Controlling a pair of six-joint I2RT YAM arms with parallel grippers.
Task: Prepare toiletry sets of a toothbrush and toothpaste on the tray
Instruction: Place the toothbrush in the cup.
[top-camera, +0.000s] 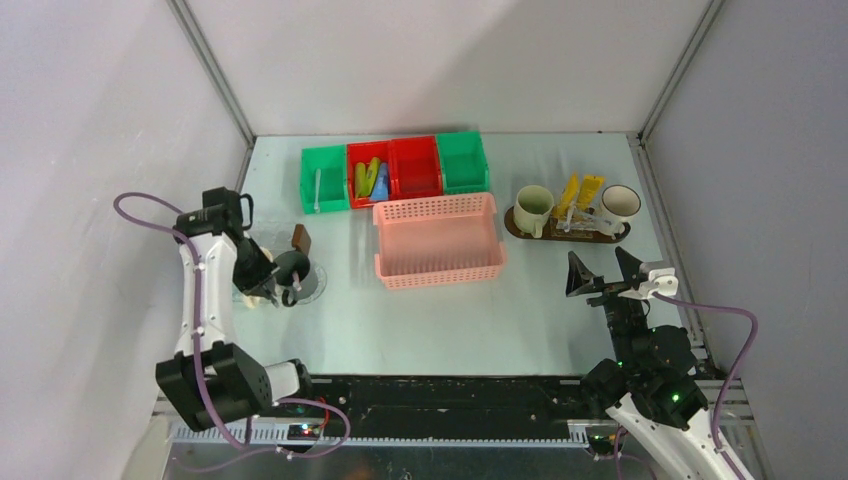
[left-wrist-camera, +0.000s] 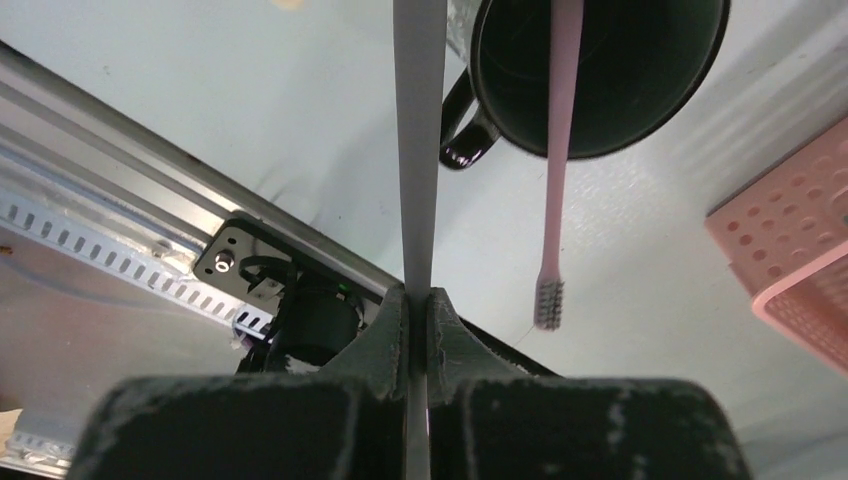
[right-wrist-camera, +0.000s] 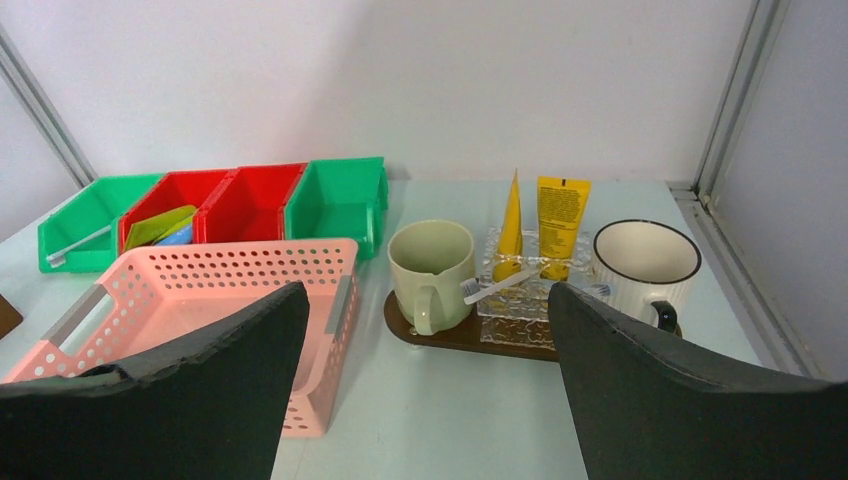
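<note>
The dark brown tray (top-camera: 567, 232) stands at the back right, and also shows in the right wrist view (right-wrist-camera: 450, 335). On it are a cream mug (right-wrist-camera: 432, 262), a white mug (right-wrist-camera: 646, 265), two yellow tubes (right-wrist-camera: 562, 215) in a clear holder, and a clear brush (right-wrist-camera: 500, 285). My right gripper (top-camera: 597, 258) is open and empty, in front of the tray. A dark mug (top-camera: 292, 270) at the left holds a pink brush (left-wrist-camera: 557, 170). My left gripper (left-wrist-camera: 420, 295) is shut on a thin grey stick, apparently a brush handle (left-wrist-camera: 420, 130), beside that mug.
A pink lattice basket (top-camera: 438, 240) stands mid-table. Green and red bins (top-camera: 395, 170) line the back; one red bin holds tubes (top-camera: 368, 178). A clear disc (top-camera: 312, 285) lies under the dark mug, with a brown block (top-camera: 302, 238) behind it. The table's metal rail (left-wrist-camera: 120, 180) is near.
</note>
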